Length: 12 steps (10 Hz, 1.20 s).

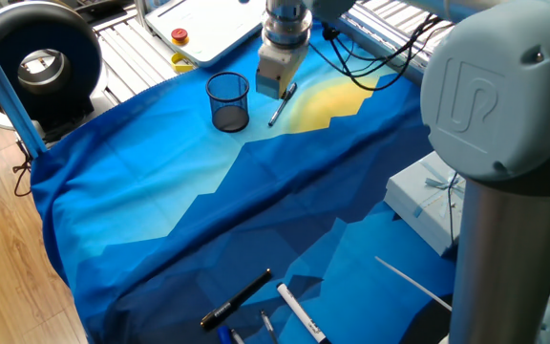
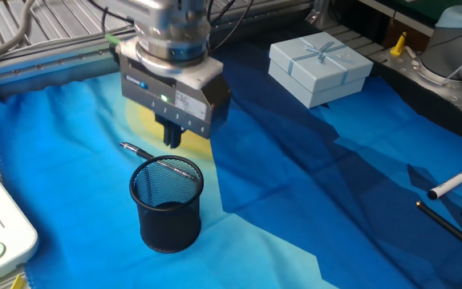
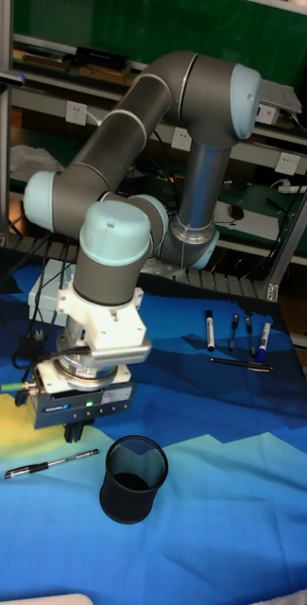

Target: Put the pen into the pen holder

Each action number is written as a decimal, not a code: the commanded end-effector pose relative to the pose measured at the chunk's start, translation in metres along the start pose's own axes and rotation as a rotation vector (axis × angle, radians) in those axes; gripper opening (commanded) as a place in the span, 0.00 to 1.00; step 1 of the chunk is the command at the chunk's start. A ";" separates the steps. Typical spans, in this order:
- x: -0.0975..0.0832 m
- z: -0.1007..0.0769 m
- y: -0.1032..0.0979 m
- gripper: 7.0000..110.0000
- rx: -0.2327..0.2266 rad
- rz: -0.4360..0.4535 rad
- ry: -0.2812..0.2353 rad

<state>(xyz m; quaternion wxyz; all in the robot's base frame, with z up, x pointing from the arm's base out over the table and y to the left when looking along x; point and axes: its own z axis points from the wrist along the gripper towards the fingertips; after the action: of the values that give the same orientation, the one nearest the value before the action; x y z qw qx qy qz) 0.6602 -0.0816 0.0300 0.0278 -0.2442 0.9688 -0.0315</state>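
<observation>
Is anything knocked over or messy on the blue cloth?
Nothing looks knocked over. The mesh cup stands upright and looks empty. The pen lies flat on the cloth beside it, not broken. The gripper hangs above the pen. Only the cloth is a bit wrinkled.
</observation>
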 end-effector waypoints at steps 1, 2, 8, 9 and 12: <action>-0.010 0.011 -0.002 0.00 0.034 -0.228 -0.031; -0.018 0.012 -0.001 0.00 0.042 -0.223 -0.057; -0.049 0.008 -0.001 0.15 0.080 -0.460 -0.169; -0.051 0.008 -0.005 0.36 0.101 -0.509 -0.173; -0.064 0.009 -0.010 0.36 0.174 -0.679 -0.215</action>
<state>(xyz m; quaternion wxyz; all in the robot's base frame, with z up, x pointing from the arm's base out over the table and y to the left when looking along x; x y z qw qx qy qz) 0.7116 -0.0601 0.0229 0.1200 -0.5068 0.8504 -0.0746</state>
